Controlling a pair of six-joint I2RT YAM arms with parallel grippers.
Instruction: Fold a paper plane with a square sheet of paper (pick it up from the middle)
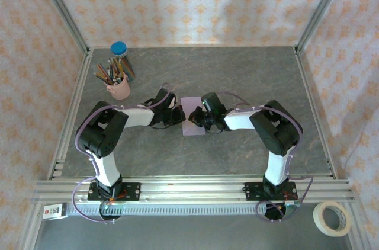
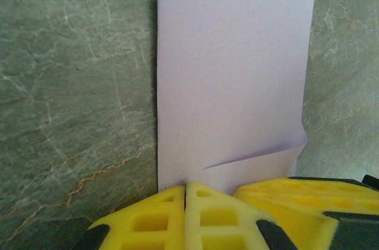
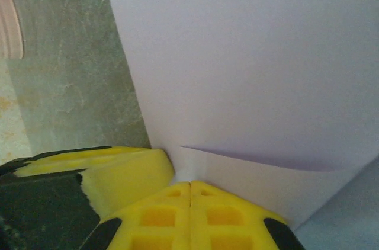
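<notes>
Top external: pink cup (image 1: pixel 120 88) held pencils (image 1: pixel 110 72); lilac sheet (image 1: pixel 193 106) lay folded, creased; left gripper (image 2: pixel 186 194), right gripper (image 3: pixel 190 188) both fully closed.

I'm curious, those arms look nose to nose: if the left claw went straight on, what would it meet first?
The paper: the left claw, shut, has its tips at the near edge, with the sheet straight ahead. Whether it would slide over or push it is unclear.
</notes>
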